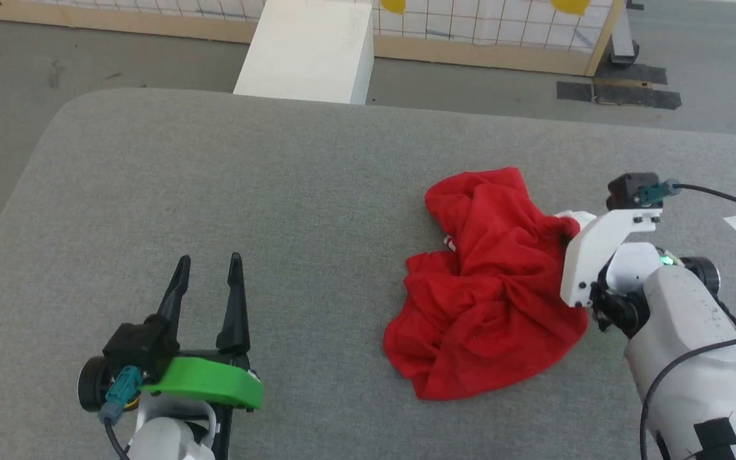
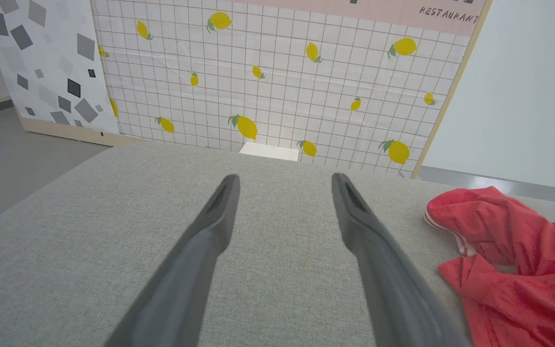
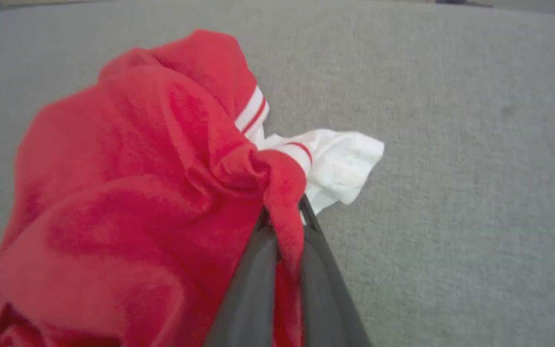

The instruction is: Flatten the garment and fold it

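The garment (image 1: 489,281) is a red jersey lying crumpled in a heap on the right half of the grey padded table (image 1: 266,191). Its striped trim and white inside show in the right wrist view, where my right gripper (image 3: 284,217) is shut on a pinched fold of the red cloth (image 3: 128,193). In the head view that gripper's fingers are hidden behind its white mount at the garment's right edge. My left gripper (image 1: 209,262) stands open over bare table at the lower left, well apart from the heap. The left wrist view has the garment (image 2: 513,260) at its right edge.
A white box (image 1: 310,51) stands on the floor beyond the table's far edge, before a tiled lemon-print panel (image 2: 277,86). The table's rounded far-left corner (image 1: 80,108) drops to grey floor. Bare table spreads between my left gripper and the heap.
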Robot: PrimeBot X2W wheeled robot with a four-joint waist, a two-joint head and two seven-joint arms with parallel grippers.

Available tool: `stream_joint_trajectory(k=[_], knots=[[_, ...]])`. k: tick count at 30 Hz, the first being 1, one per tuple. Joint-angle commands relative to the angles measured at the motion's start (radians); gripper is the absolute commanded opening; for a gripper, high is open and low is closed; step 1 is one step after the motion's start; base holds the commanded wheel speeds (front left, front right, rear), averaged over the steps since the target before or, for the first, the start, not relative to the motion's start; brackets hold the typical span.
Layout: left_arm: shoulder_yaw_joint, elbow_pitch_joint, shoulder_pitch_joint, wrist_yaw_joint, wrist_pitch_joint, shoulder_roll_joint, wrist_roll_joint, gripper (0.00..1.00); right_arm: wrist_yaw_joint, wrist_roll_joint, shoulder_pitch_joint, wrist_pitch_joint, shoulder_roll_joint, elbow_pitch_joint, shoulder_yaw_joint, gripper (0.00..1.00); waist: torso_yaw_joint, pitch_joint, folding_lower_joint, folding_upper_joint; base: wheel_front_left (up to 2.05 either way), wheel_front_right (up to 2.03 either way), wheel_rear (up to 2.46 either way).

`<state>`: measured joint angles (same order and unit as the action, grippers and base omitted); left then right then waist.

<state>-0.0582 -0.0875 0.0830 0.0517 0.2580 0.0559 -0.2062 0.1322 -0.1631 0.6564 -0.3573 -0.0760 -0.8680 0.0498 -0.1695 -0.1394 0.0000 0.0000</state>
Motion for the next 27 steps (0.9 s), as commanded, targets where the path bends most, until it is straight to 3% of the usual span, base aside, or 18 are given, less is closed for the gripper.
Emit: stream_joint_trajectory(k=[1, 7, 11, 17, 24, 26, 27], knots=[[0.003, -0.003, -0.003, 0.001, 0.004, -0.005, 0.01, 1.0, -0.002, -0.013, -0.014, 0.041, 0.001, 0.034, -0.011, 0.0, 0.018, 0.025, 0.0, 0.0, 0.0, 0.0, 0.0], [0.007, -0.012, -0.031, 0.003, 0.004, -0.005, 0.019, 1.0, -0.002, -0.096, -0.127, 0.178, 0.014, 0.295, -0.118, 0.0, 0.061, 0.078, 0.0, 0.0, 0.0, 0.0, 0.0], [0.011, -0.011, -0.05, 0.006, 0.004, -0.006, 0.025, 1.0, -0.002, -0.147, -0.279, 0.164, -0.019, 0.555, -0.251, 0.0, 0.094, 0.103, 0.0, 0.0, 0.0, 0.0, 0.0], [0.013, -0.017, -0.06, 0.014, 0.004, -0.006, 0.03, 1.0, -0.002, -0.171, -0.574, -0.063, -0.089, 0.831, -0.28, 0.0, 0.125, 0.124, 0.0, 0.0, 0.0, 0.0, 0.0], [0.014, -0.018, -0.065, 0.019, 0.004, -0.006, 0.031, 1.0, -0.002, -0.124, -0.834, -0.323, -0.028, 0.928, -0.127, 0.0, 0.152, 0.113, 0.0, 0.0, 0.0, 0.0, 0.0], [0.015, -0.018, -0.062, 0.019, 0.004, -0.006, 0.031, 1.0, -0.002, -0.094, -0.858, -0.346, -0.008, 0.944, -0.081, 0.97, 0.159, 0.106, 0.0, 0.0, 0.0, 0.0, 0.0], [0.016, -0.018, -0.058, 0.019, 0.004, -0.006, 0.032, 1.0, -0.002, -0.074, -0.863, -0.346, 0.002, 0.954, -0.057, 1.0, 0.161, 0.102, 0.0, 0.0, 0.0, 0.0, 0.0]])
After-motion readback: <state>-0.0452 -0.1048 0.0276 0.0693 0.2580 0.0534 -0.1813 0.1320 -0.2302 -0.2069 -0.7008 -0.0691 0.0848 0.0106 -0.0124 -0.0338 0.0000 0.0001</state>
